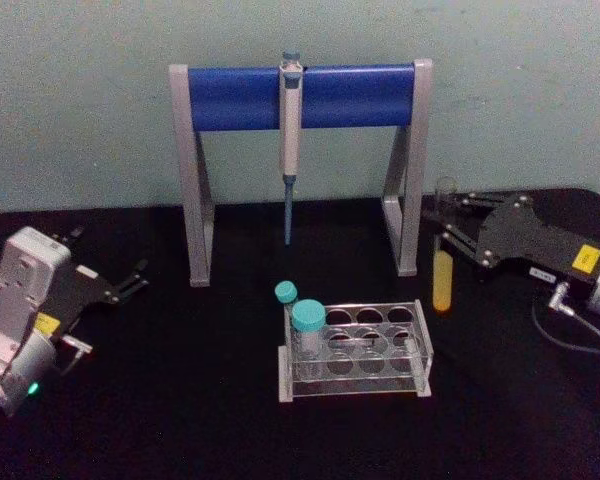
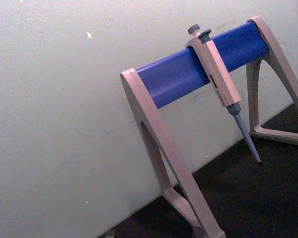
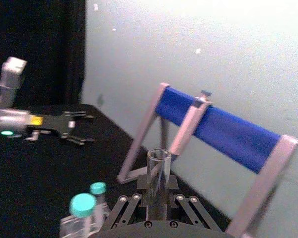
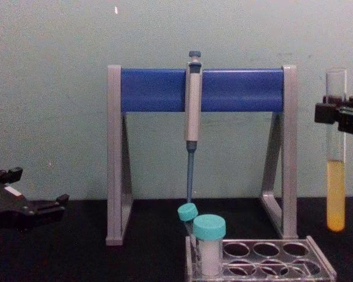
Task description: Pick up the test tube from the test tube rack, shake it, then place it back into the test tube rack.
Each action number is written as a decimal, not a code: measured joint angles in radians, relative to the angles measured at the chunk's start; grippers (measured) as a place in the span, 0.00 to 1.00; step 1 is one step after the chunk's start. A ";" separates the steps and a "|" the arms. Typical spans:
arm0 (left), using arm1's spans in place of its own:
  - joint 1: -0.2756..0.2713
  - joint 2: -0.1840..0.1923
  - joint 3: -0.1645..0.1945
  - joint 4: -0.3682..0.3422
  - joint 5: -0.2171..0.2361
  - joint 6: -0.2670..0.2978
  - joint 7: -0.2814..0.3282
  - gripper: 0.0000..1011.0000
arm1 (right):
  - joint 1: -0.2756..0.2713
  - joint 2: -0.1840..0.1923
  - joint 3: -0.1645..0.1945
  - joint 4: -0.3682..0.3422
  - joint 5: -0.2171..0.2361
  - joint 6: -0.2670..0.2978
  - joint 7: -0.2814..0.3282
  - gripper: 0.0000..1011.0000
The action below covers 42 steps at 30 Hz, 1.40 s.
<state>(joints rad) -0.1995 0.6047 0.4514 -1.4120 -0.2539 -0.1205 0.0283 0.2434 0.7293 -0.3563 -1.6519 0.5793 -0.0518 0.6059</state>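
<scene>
The right gripper (image 1: pixel 443 222) pinches the test tube (image 4: pixel 335 176) just under its open rim, with a black finger (image 4: pixel 325 112) pressed to each side of the glass. The tube hangs upright below the fingers, lifted out of the rack. It is slim, smooth, clear, capless and round-bottomed, with yellow-orange liquid in its lower part.

Lower down, to the fingers' left, stands the test tube rack (image 1: pixel 421 343). It is low clear plastic with round holes, and holds a wide teal-capped tube (image 1: pixel 307 335) and a thin teal-capped tube (image 1: pixel 285 292).

The pick-up looks done. Shaking and putting the tube back appear to remain.

Beyond the fingers, a pipette (image 1: pixel 290 130) hangs on a grey-and-blue pipette stand (image 1: pixel 230 97). Well apart to the left, the left gripper (image 1: pixel 108 264) waits low, its fingers spread.
</scene>
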 joint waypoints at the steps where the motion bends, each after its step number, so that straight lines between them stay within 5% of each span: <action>1: 0.000 0.000 0.000 0.000 0.000 0.000 0.000 0.99 | -0.001 -0.005 0.002 0.000 -0.011 -0.004 -0.012 0.24; 5: 0.000 0.000 0.000 0.000 0.000 0.000 0.000 0.99 | 0.000 -0.049 0.011 0.017 -0.048 -0.030 -0.064 0.24; 14: 0.000 0.000 0.000 0.000 0.000 0.000 0.000 0.99 | 0.010 -0.153 0.030 0.072 -0.054 -0.086 -0.110 0.24; 25: 0.000 0.000 0.000 0.000 0.000 0.000 0.000 0.99 | 0.046 -0.225 0.014 0.131 0.039 -0.091 0.020 0.24; 34: 0.000 0.000 0.000 0.000 0.000 0.000 0.000 0.99 | 0.062 -0.192 -0.020 0.142 0.143 -0.056 0.162 0.24; 42: 0.000 0.000 0.000 0.000 0.000 0.000 0.000 0.99 | 0.030 -0.101 -0.013 0.082 0.125 -0.055 0.152 0.24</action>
<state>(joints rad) -0.1996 0.6047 0.4514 -1.4120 -0.2539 -0.1205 0.0283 0.2737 0.6287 -0.3697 -1.5700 0.7038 -0.1064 0.7582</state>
